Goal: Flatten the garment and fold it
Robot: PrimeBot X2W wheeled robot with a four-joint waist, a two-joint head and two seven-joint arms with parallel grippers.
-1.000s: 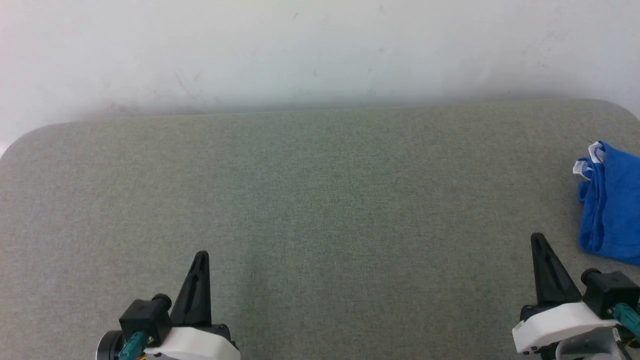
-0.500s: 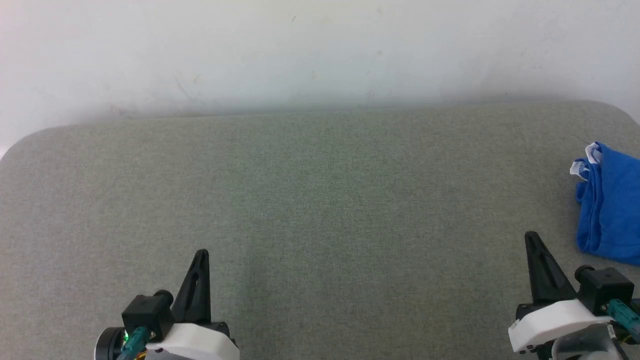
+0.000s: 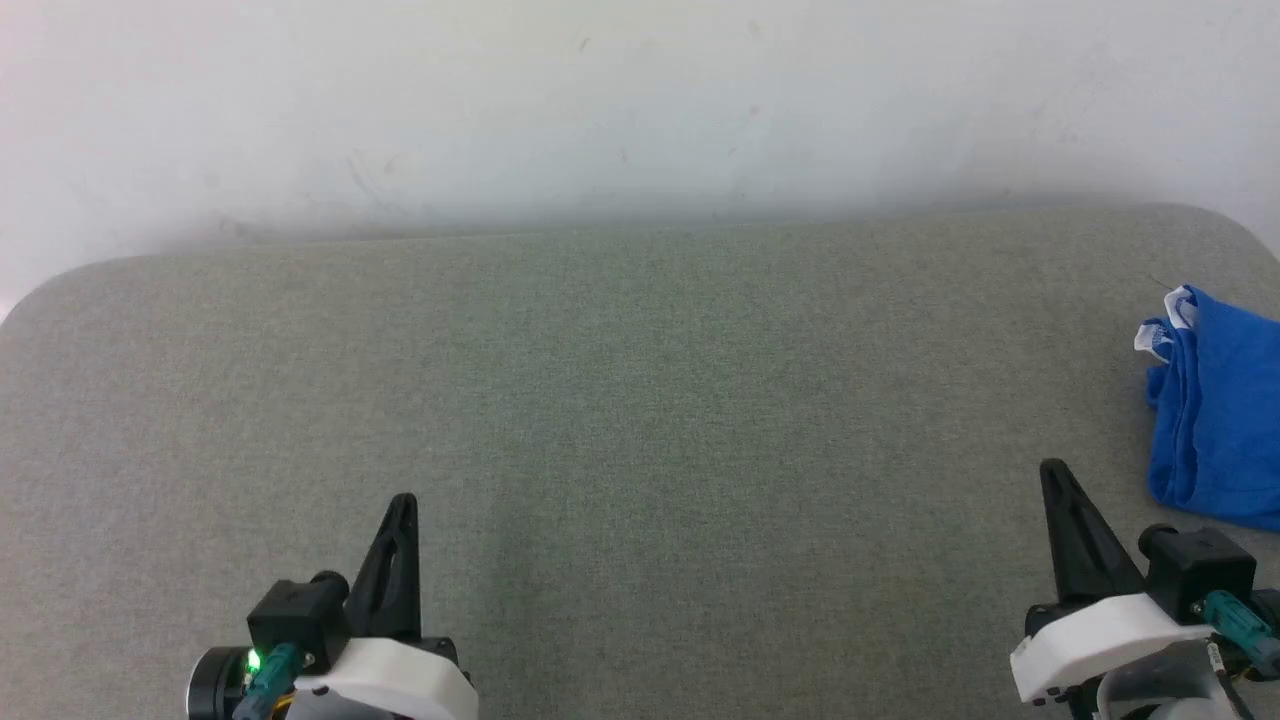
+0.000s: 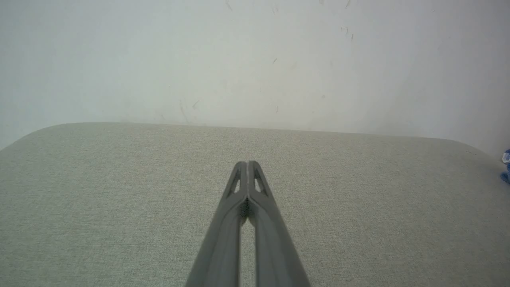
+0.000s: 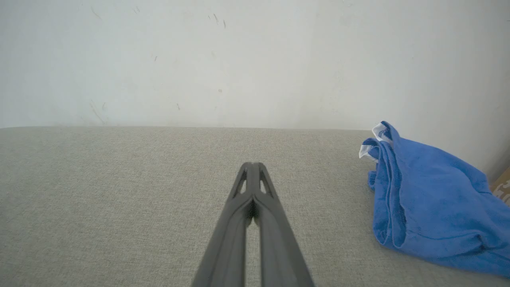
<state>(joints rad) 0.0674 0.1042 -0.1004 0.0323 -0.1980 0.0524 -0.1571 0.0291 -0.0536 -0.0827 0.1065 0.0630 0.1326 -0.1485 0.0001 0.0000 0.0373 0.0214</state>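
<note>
My left gripper (image 3: 402, 503) hangs low over the grey woven surface (image 3: 640, 400). Its two dark fingers are pressed together, tips meeting, with nothing pinched between them. Ahead of its tips lies bare grey fabric, running to the pale scuffed wall (image 3: 640, 100) behind.

My right gripper (image 5: 252, 164) is in the same condition: its fingers are closed against each other from the tips down to a narrow slit near the base, and they hold nothing. It also points toward the wall, over the same surface.

The garment (image 5: 426, 199) lies on the surface to the outer side of my right gripper, slightly ahead of its fingertips, near but not touching them. It is a bright blue cloth, bunched and layered in soft folds rather than spread flat. A small patch of white trim shows at its far corner, the end nearest the wall. In the head view its outer part runs past the picture's right edge. Its far side reaches the rounded end of the surface.

The garment lies well apart from my left gripper, across more than half the width of the surface.
</note>
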